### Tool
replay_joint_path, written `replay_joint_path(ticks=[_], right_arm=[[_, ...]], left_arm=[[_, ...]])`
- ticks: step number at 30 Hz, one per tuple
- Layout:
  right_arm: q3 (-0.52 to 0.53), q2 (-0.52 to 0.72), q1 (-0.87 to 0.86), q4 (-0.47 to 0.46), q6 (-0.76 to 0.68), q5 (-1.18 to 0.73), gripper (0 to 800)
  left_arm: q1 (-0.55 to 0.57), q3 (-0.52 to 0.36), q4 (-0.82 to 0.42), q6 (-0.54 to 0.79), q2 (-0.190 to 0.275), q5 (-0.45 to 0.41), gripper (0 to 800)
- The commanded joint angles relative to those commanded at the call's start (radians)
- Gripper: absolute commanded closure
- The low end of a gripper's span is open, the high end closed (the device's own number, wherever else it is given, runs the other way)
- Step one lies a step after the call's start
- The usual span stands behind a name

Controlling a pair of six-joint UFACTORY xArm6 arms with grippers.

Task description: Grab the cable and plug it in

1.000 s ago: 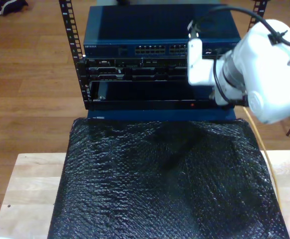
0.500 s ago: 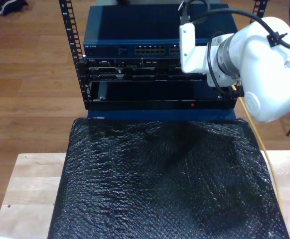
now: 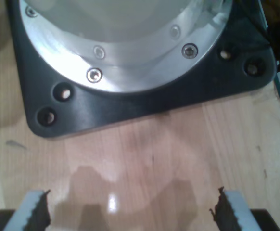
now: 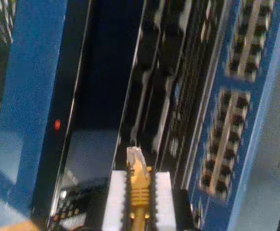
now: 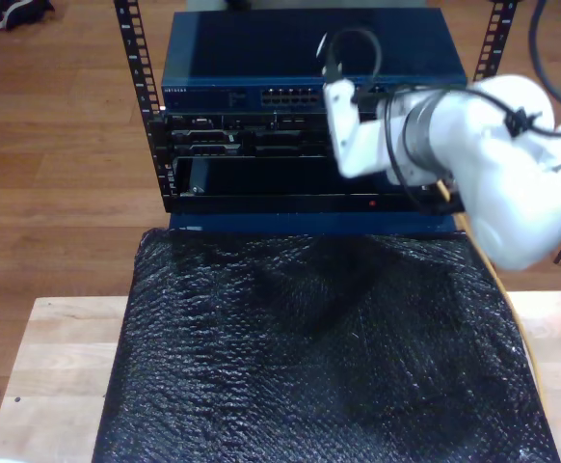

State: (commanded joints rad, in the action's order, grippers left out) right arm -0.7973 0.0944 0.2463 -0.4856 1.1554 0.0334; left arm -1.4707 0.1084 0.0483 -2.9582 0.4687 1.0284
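The yellow-orange cable (image 4: 139,192) sits between the white pads of my second gripper (image 4: 140,175), which is shut on it. Its clear plug (image 4: 135,158) sticks out toward the rack's front. In the exterior view the cable (image 5: 517,318) trails down the exterior view's right, past the mat's edge. My second gripper (image 5: 342,130) hovers in front of the rack, just below the blue switch (image 5: 223,95) and its rows of ports (image 5: 290,96). Over bare wood, my first gripper (image 3: 133,211) is open with nothing between its fingers.
A black bubble-wrap mat (image 5: 309,357) covers most of the wooden table (image 5: 59,357). Perforated rack posts (image 5: 141,87) flank the equipment, and a red light (image 5: 372,204) glows on the black unit just above the lowest one. A black base plate with a metal ring (image 3: 130,103) stands close ahead of my first gripper.
The second arm has swung toward the exterior view's left along the rack's front, carrying the cable with it and stretching out further over the rack.
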Motion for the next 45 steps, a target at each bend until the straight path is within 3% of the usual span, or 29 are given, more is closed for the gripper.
replay_joint_path(ticks=[4,8,15,36,45], right_arm=[[0.011,-0.017,0.000,-0.017,0.000,0.037,800],[0.041,-0.017,0.002,-0.098,0.011,0.097,800],[0.038,-0.054,-0.006,-0.100,0.006,0.207,800],[-0.063,-0.224,-0.084,-0.057,-0.014,0.531,800],[-0.196,-0.338,-0.089,0.020,-0.012,0.532,800]], left_arm=[[0.000,0.000,0.000,0.000,0.000,0.000,0],[0.000,0.000,0.000,0.000,0.000,0.000,0],[0.000,0.000,0.000,0.000,0.000,0.000,0],[0.000,0.000,0.000,0.000,0.000,0.000,0],[0.000,0.000,0.000,0.000,0.000,0.000,0]])
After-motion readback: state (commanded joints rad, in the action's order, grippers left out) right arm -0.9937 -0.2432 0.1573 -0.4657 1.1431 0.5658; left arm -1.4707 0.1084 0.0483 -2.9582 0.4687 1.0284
